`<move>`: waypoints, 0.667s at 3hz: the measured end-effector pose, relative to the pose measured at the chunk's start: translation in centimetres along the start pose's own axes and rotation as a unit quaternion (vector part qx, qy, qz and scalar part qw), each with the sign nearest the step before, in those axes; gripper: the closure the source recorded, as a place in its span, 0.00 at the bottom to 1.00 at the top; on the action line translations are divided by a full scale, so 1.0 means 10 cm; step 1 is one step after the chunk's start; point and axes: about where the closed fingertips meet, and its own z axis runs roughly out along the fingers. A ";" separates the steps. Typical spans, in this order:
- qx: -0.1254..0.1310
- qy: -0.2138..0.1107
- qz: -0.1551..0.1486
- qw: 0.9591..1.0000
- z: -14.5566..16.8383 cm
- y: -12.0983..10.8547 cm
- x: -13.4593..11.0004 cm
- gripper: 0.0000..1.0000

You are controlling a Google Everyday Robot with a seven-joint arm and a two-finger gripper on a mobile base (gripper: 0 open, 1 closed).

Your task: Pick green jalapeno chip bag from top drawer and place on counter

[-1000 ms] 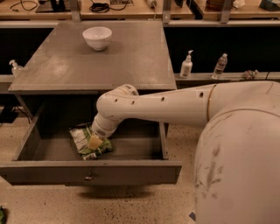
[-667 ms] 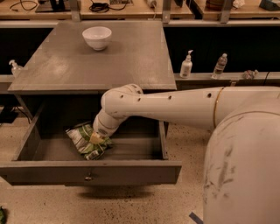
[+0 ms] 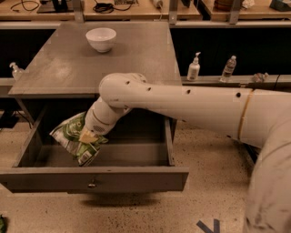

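Note:
The green jalapeno chip bag (image 3: 68, 134) is light green and white and crinkled. It hangs tilted over the left half of the open top drawer (image 3: 136, 157), and its upper edge stands against the dark space under the counter (image 3: 68, 68). My gripper (image 3: 88, 136) reaches down into the drawer from the right on my white arm. It is shut on the bag's right side and its tan finger shows below the wrist. The drawer's front panel with its round knob (image 3: 92, 184) faces the camera.
A white bowl (image 3: 101, 38) stands at the back of the counter. A pump bottle (image 3: 193, 69) and a water bottle (image 3: 228, 68) stand on the narrow grey ledge (image 3: 245, 81) to the right. Another bottle (image 3: 16, 70) is at the left. A tan workbench (image 3: 136, 11) runs behind.
The gripper and the bag have risen and shifted left within the drawer. The bag now hangs higher than before.

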 end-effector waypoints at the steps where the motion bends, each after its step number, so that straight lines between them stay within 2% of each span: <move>1: -0.019 -0.053 -0.048 0.997 -0.56 0.11 -0.42 1.00; 2: -0.040 -0.082 -0.088 0.992 -0.96 0.11 -0.76 1.00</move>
